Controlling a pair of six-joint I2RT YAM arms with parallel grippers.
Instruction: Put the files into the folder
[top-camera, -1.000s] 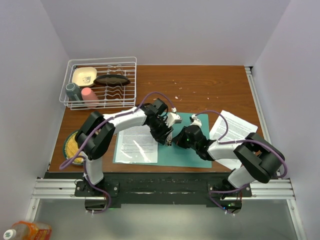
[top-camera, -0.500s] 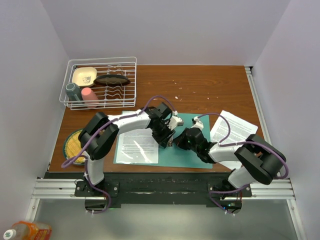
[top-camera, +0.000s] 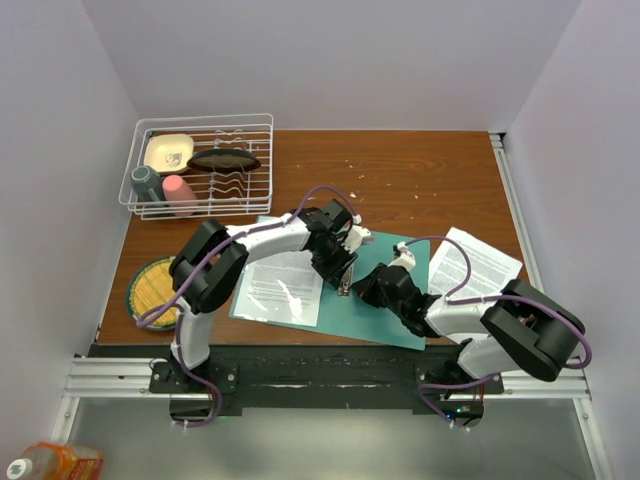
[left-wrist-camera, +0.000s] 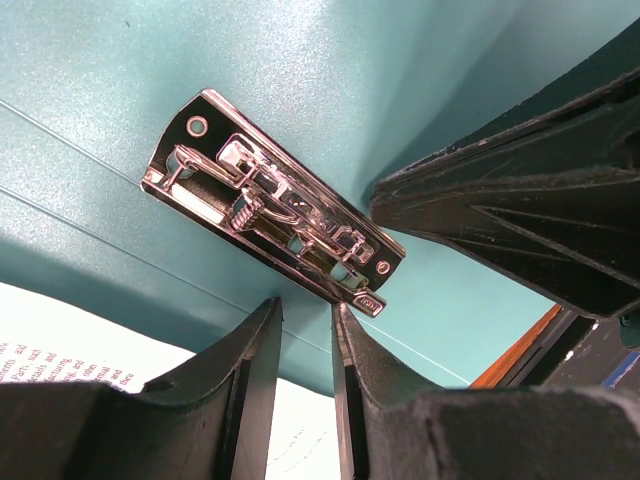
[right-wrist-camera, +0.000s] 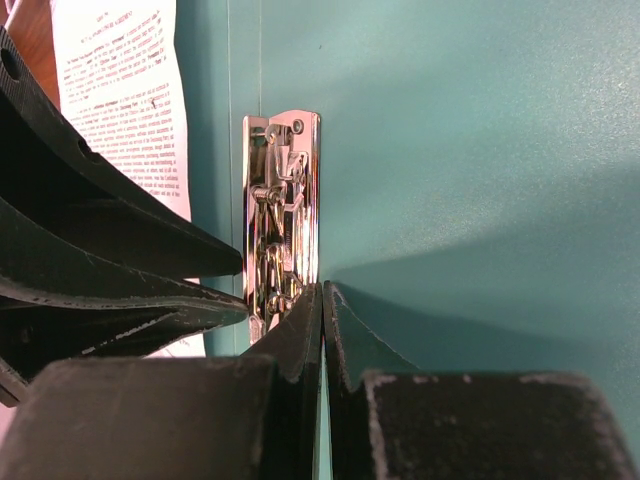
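The teal folder (top-camera: 340, 318) lies open and skewed on the table. One printed file sheet (top-camera: 283, 288) lies on its left half; more file sheets (top-camera: 485, 265) lie on the table at the right. My left gripper (top-camera: 345, 285) (left-wrist-camera: 305, 305) hovers at the spine just beside the metal clip (left-wrist-camera: 275, 215), its jaws a narrow gap apart and empty. My right gripper (top-camera: 360, 292) (right-wrist-camera: 322, 288) is shut, its tip against the clip's (right-wrist-camera: 280, 210) near end. Each wrist view shows the other gripper's fingers (left-wrist-camera: 520, 200) (right-wrist-camera: 100, 250).
A white wire dish rack (top-camera: 200, 165) with cups and bowls stands at the back left. A yellow woven mat (top-camera: 153, 285) lies at the left edge. White crumbs dot the wood behind the folder.
The folder has turned and slid, its right end now nearer the front. Both grippers moved slightly right, the right one also toward the front, staying at the clip.
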